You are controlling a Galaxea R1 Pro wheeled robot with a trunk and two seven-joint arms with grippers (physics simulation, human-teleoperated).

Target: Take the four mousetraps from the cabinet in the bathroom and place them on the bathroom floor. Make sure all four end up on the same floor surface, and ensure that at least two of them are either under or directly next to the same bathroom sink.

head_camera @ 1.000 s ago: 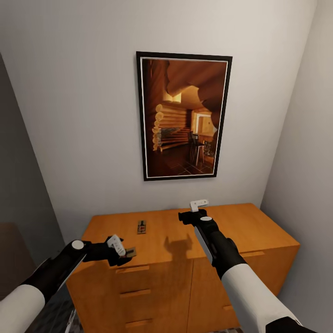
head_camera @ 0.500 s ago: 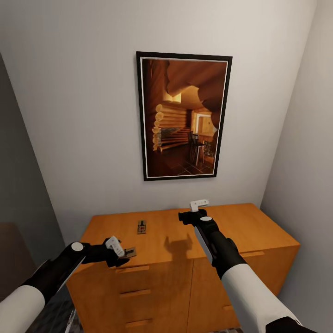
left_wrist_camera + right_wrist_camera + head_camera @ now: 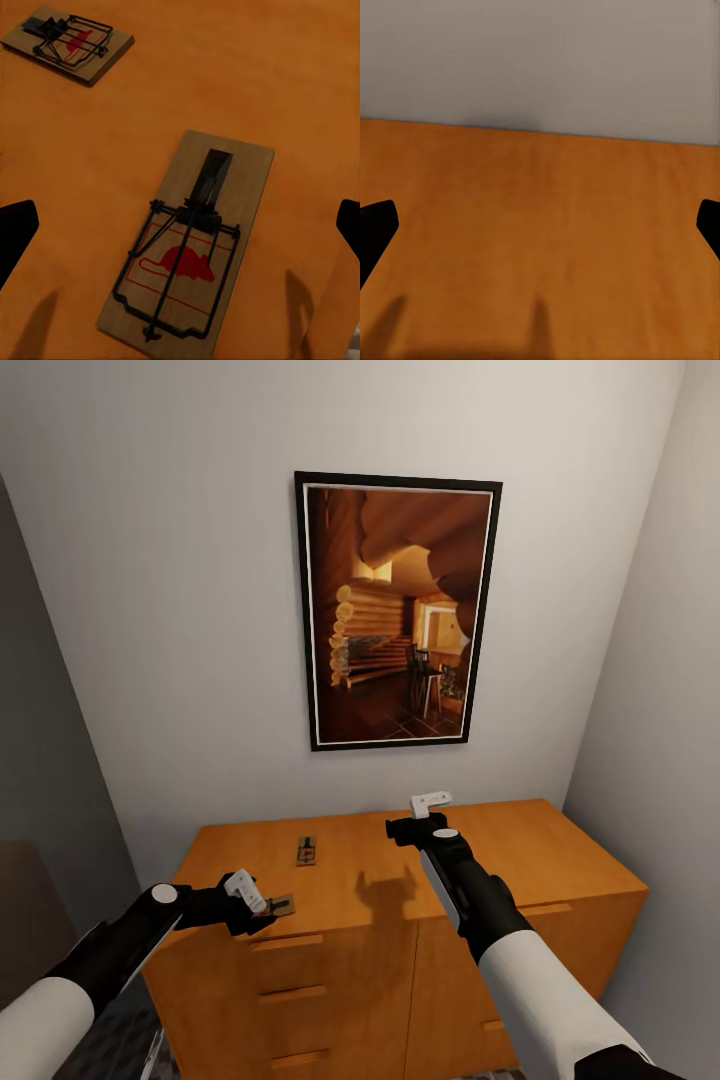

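Two mousetraps lie flat on the honey-orange cabinet [image 3: 520, 850]. One mousetrap [image 3: 306, 851] sits mid-left on the top; the other mousetrap [image 3: 283, 906] lies at the front left edge. My left gripper [image 3: 266, 912] hovers open right at this nearer trap without holding it. In the left wrist view that mousetrap [image 3: 191, 247], with a red mouse print, lies between the spread fingertips [image 3: 15, 234] of the left gripper [image 3: 180, 229], and the farther mousetrap [image 3: 69, 43] is beyond. My right gripper [image 3: 421, 815] stands open above the cabinet top [image 3: 547, 247], nothing between its fingers.
A framed picture [image 3: 395, 610] hangs on the pale wall behind the cabinet. A side wall [image 3: 660, 710] closes in at the right, a dark grey surface [image 3: 40, 760] at the left. Drawer fronts [image 3: 300, 1000] face me below the cabinet top.
My left arm has shifted slightly left and down beside the near mousetrap. The trap and the right arm have not moved.
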